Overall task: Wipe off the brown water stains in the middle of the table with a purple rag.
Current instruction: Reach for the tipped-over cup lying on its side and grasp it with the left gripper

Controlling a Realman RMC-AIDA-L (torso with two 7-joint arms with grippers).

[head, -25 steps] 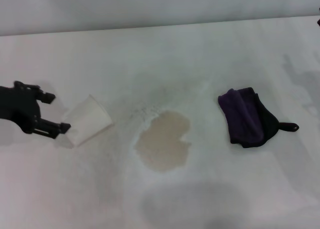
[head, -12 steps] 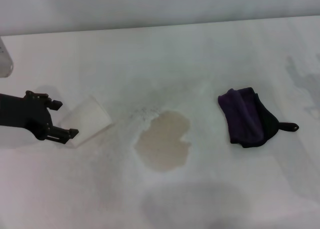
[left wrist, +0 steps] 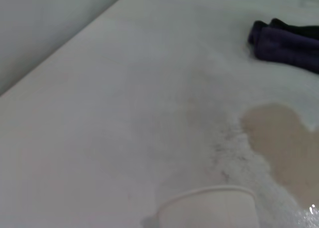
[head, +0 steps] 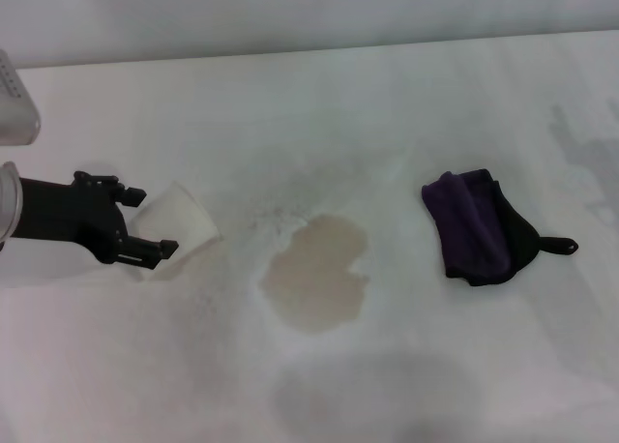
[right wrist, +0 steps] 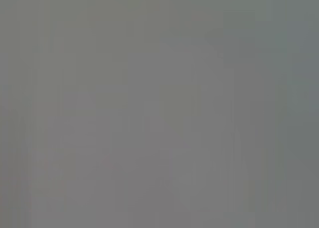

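Right, your widest thing here is the white desk (head: 319, 114), smudged faintly grey and filling the head view from edge to edge. Next down in size, the brown water stains (head: 317, 274) sit as one pale tan blotch close to the middle of the desk, with a notch bitten into the edge at its 3 o'clock side; you see the same puddle in the left wrist view (left wrist: 281, 143). Off toward 3 o'clock from that puddle, well apart from it, lies the purple rag (head: 474, 225), folded, dark purple with a black part and a small black loop poking out at its own 4 o'clock; nothing touches it. The left wrist view catches its purple folds far off (left wrist: 284, 41).

Over at 9 o'clock from the puddle you have a white paper cup (head: 179, 225) lying tipped on its side; its rim shows close up in the left wrist view (left wrist: 209, 208). Your left gripper (head: 147, 222) comes in from the 9 o'clock edge with its two black fingers spread apart, still above the near end of the cup, not visibly pressing it. Your right gripper is nowhere in these views.
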